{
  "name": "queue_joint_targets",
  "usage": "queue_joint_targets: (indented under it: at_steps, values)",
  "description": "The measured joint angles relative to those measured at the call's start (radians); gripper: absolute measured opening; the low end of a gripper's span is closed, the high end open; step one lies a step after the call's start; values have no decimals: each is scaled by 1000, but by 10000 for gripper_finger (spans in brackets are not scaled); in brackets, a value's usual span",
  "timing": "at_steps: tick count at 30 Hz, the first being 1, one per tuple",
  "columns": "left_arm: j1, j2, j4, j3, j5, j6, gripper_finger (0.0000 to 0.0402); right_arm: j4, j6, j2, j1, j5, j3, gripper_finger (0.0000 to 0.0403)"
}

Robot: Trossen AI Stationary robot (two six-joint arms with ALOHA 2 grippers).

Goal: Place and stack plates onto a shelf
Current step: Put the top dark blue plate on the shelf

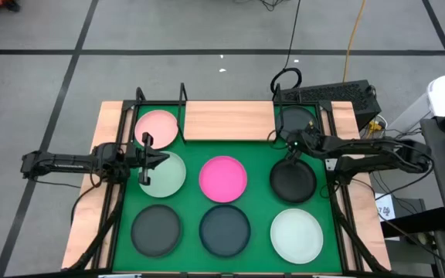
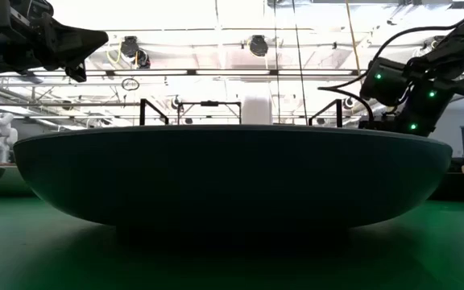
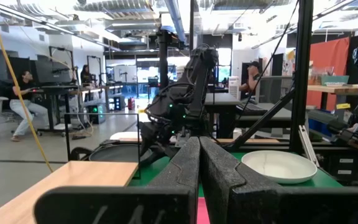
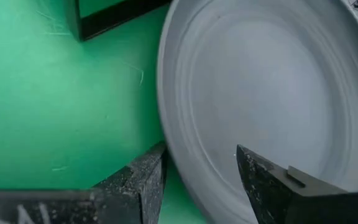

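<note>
My right gripper point(image 1: 290, 153) point(image 4: 201, 155) is open and points down over the near rim of the dark grey plate point(image 1: 293, 180) in the far right corner of the green mat. One finger stands outside the rim point(image 4: 165, 118) and one inside; I see no touch. My left gripper point(image 1: 147, 152) point(image 3: 199, 163) is shut and empty, held level above the pale green plate point(image 1: 165, 174). The light-wood shelf point(image 1: 226, 120) has a light pink plate point(image 1: 157, 127) beside its left end and the dark grey plate point(image 1: 295, 119) beside its right end. The hot pink plate point(image 1: 222, 178) lies mid-mat.
The near row holds two dark plates point(image 1: 157, 229) point(image 1: 224, 229) and a whitish plate point(image 1: 296, 235); the middle one fills the low view point(image 2: 232, 177). The shelf's black wire posts point(image 1: 182, 94) stand at the far edge. People sit at desks in the room beyond point(image 3: 23, 102).
</note>
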Motion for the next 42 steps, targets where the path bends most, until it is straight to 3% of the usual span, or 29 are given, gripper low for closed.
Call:
queue_joint_targets:
  at_steps: [9, 20, 29, 38, 42]
  values:
    - [0, 0, 0, 0, 0, 0, 17, 23, -12, 14, -19, -18, 0, 143]
    - [0, 0, 0, 0, 0, 0, 17, 31, 4, 13, -18, -44, 1, 13]
    - [0, 0, 0, 0, 0, 0, 17, 73, 95, -43, -17, -42, 3, 5]
    - [0, 0, 0, 0, 0, 0, 17, 71, 96, -213, -18, 141, 70, 1]
    - [0, 0, 0, 0, 0, 0, 17, 83, 16, -265, -17, 158, 149, 1]
